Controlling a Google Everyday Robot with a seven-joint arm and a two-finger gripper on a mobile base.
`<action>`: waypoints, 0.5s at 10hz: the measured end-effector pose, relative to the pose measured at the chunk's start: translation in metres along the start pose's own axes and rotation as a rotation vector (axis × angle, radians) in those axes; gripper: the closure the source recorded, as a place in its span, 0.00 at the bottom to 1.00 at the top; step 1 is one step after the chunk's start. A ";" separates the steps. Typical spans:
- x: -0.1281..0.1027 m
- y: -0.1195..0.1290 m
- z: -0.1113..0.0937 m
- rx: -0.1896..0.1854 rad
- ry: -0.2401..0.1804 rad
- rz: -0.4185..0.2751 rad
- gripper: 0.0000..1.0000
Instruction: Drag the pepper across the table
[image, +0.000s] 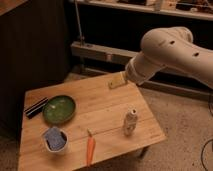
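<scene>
**Dim room, small rectangular light bamboo plank worktop (105, 107)**

Dark wall panels behind; a grey metal rail (100, 52) runs across the upper centre. Speckled floor (185, 125) at lower right.

- Slim, tapering orange pepper (90, 148): lies near the bottom edge of the worktop, lower centre of the frame, pale stem tip pointing up-frame. Nothing touches it.
- Round dark green plate (59, 109): left of centre.
- White cup holding a blue-grey cloth (55, 140): just below the plate, left of the pepper.
- Small whitish bottle (130, 122): upright, right of the pepper and apart from it.
- Flat black object (36, 107): at the left edge, beside the plate.
- Bulky white robot arm (170, 50): fills the upper right.
- Tan hand (116, 80): over the worktop's far edge, centre of the frame, released and carrying nothing, well apart from the pepper.
</scene>
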 end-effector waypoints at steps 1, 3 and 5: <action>-0.015 -0.012 0.005 0.000 -0.023 -0.014 0.22; -0.048 -0.035 0.020 0.000 -0.062 -0.038 0.22; -0.067 -0.046 0.040 0.017 -0.095 -0.058 0.22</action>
